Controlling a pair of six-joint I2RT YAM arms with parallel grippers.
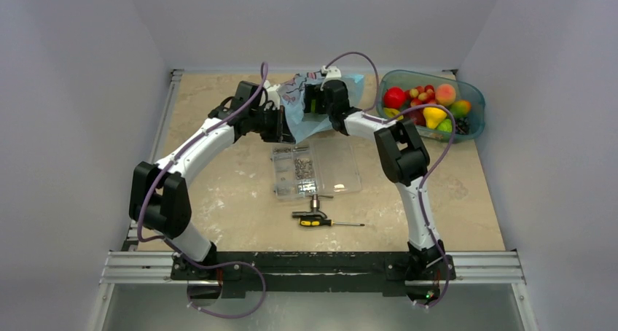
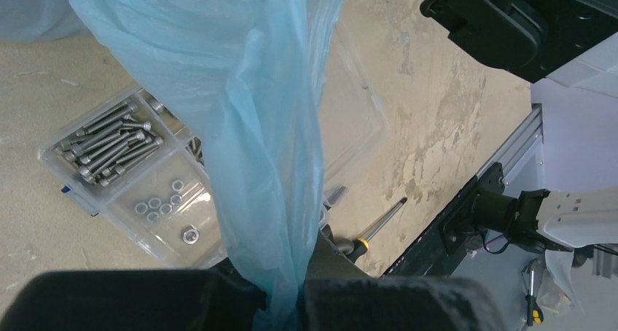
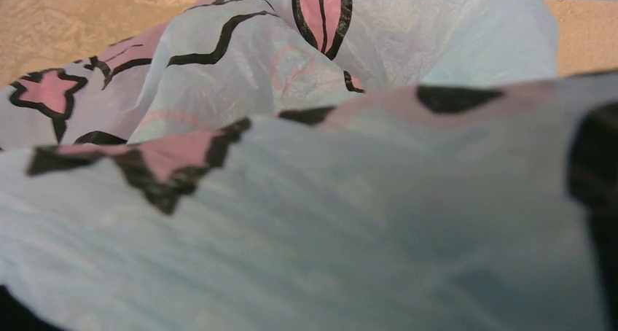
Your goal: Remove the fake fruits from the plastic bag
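Plastic bag (image 2: 270,163) pinched by left end effector (image 2: 284,302) near screw box (image 2: 138,192); right end effector (image 1: 321,98) state unclear.

Overhead view, wrist close-ups on bag (image 2: 270,163)

I am seeing the plastic bag (image 3: 306,222) as pale blue with black-outlined pink shapes, and right of it red, yellow and green fruits (image 1: 426,105) in a teal tub (image 1: 477,119).

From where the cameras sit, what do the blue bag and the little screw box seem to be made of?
The bag: thin plastic film, it seems; light passes through it and it crinkles into folds. The screw box: clear rigid plastic, probably; bolts and washers show through its straight walls.
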